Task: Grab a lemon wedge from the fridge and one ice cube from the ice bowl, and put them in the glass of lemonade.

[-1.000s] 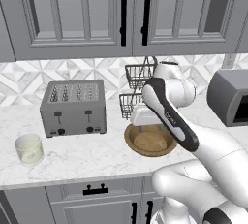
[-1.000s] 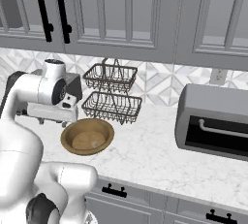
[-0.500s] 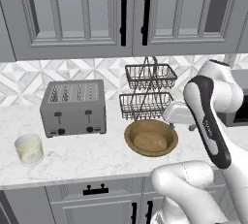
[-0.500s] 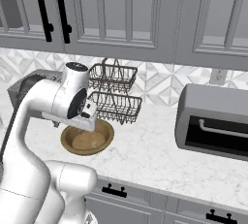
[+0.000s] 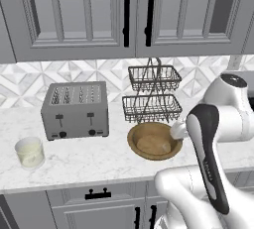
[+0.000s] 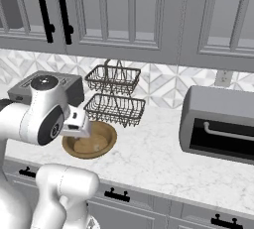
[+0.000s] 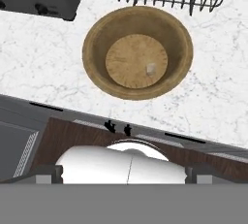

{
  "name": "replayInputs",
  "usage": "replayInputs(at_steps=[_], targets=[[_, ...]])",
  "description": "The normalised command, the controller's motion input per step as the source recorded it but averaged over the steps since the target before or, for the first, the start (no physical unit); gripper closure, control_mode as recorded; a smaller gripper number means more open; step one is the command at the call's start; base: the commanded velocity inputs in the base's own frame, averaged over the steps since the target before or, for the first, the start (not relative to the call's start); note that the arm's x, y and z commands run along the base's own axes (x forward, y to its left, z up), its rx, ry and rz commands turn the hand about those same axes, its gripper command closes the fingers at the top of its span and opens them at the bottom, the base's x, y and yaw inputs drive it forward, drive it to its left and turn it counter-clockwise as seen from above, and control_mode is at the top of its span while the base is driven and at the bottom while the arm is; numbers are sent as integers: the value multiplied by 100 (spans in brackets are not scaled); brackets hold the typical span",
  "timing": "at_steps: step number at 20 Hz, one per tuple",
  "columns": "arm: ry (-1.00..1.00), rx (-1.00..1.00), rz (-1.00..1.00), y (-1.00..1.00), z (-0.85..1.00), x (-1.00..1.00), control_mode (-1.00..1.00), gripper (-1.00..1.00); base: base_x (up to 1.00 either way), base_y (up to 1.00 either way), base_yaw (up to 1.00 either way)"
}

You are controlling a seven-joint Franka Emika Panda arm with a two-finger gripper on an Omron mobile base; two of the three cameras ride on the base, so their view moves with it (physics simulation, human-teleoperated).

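While jaws stand released and empty, one pale ice cube (image 7: 151, 68) sits in the round brown wooden bowl (image 7: 99, 31) frame centre; short clear tumbler (image 5: 30, 152) lower left awaits, so both fetches probably remain.

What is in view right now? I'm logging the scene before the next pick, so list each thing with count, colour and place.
glass of lemonade: one, clear with pale yellow liquid, counter's left end.
toaster: one, grey, left of the bowl.
wooden bowl: one, brown, counter front, below the basket.
ice cube: one, pale, inside the bowl.
wire basket: one, black, two tiers, behind the bowl.
microwave: one, grey, counter's right end.
upper cabinets: grey, black handles, above the counter.
robot arm: white, over the counter edge, jaws open.
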Motion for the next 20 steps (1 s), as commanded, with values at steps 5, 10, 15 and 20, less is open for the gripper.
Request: replayInputs(at_steps=[5,10,15,20], targets=[[-5,0,0,-5,7,-2,-100,-100,0,0,0],[0,0,0,0,0,0,100,-100,-4,0,0],[0,0,0,0,0,0,100,-100,-99,-26,-7],[0,0,0,0,0,0,100,-100,-100,-37,-17]])
